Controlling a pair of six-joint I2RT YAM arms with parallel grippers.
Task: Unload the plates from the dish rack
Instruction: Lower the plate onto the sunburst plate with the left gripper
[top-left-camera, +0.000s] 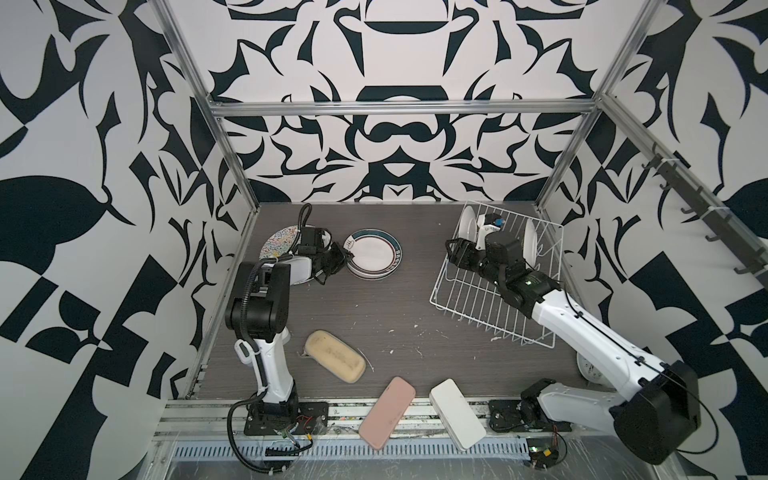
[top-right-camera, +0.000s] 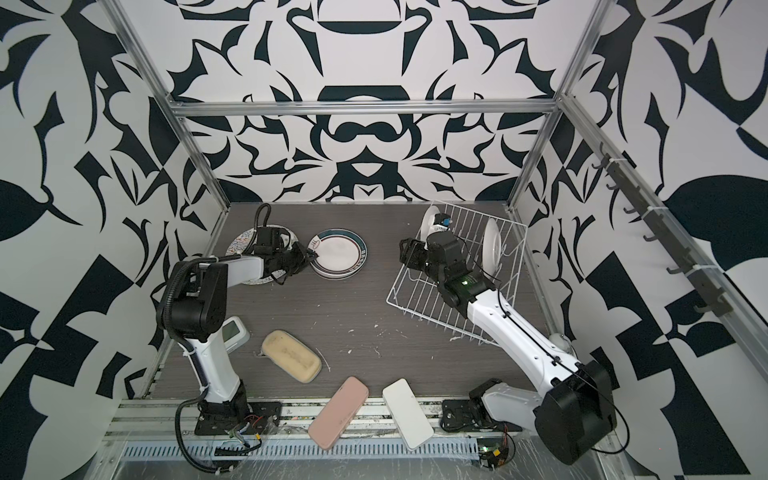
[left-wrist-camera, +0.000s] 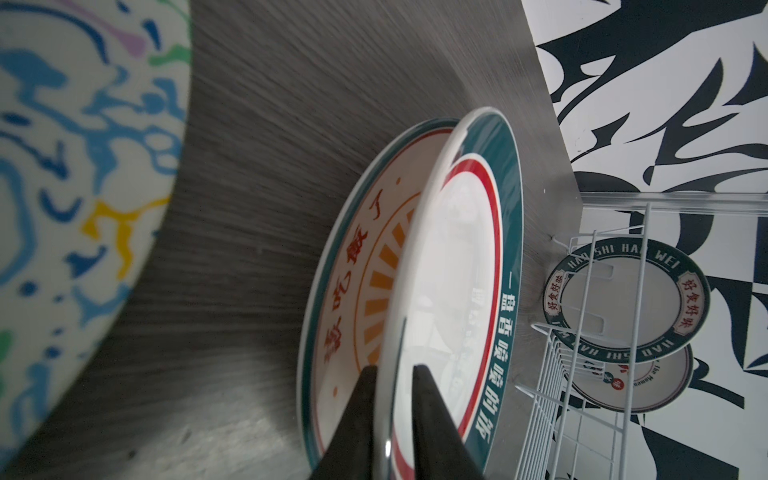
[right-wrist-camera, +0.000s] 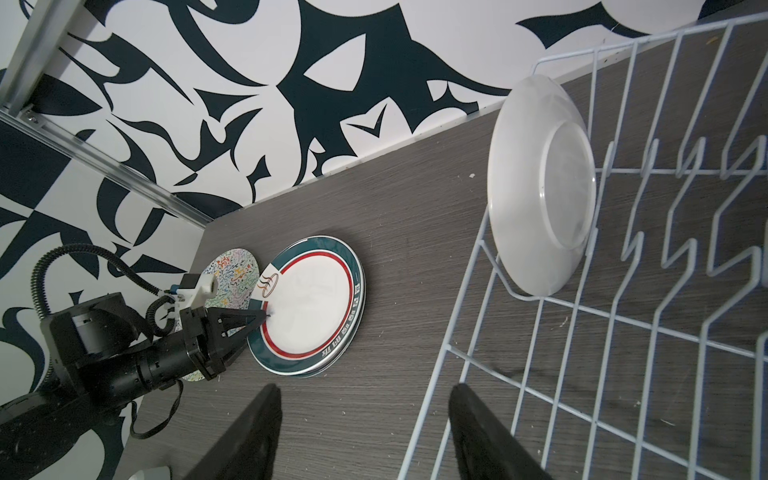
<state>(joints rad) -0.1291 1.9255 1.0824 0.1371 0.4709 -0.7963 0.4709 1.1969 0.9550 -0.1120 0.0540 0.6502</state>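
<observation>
Grey wood-grain table (top-left-camera: 395, 307) carries it all. Nearest, at 6 o'clock in both top views, lie a beige pad (top-left-camera: 334, 355), a pink pad (top-left-camera: 386, 411) and a white pad (top-left-camera: 457, 413), none of them part of the job.

Farther in, at 10 o'clock, a green-and-red rimmed plate (top-left-camera: 372, 255) lies face up on a red-character plate (left-wrist-camera: 353, 266). A squiggle plate (top-left-camera: 278, 245) lies flat just beside them, partly under the left arm. The left gripper (left-wrist-camera: 392, 374) sits at the stack's 9 o'clock rim, its fingers (left-wrist-camera: 361, 415) either side of the top plate's edge. Whether they press it or stand just clear I cannot tell.

Farthest, at 2 o'clock, the dish rack (top-left-camera: 492, 324) holds two plates upright between prongs: a first racked plate (right-wrist-camera: 540, 187) at its 11 o'clock corner and a second racked plate (top-left-camera: 530, 239) at 1 o'clock. The right gripper (right-wrist-camera: 365, 436) hangs over the rack's 9 o'clock edge, fingers spread wide on nothing.

This looks like the set-down of the third plate. Next, the left fingers likely need to part and back away toward 9 o'clock without dragging the stack. The right gripper then must straddle the first racked plate's top rim and lift it straight clear of the prongs.
</observation>
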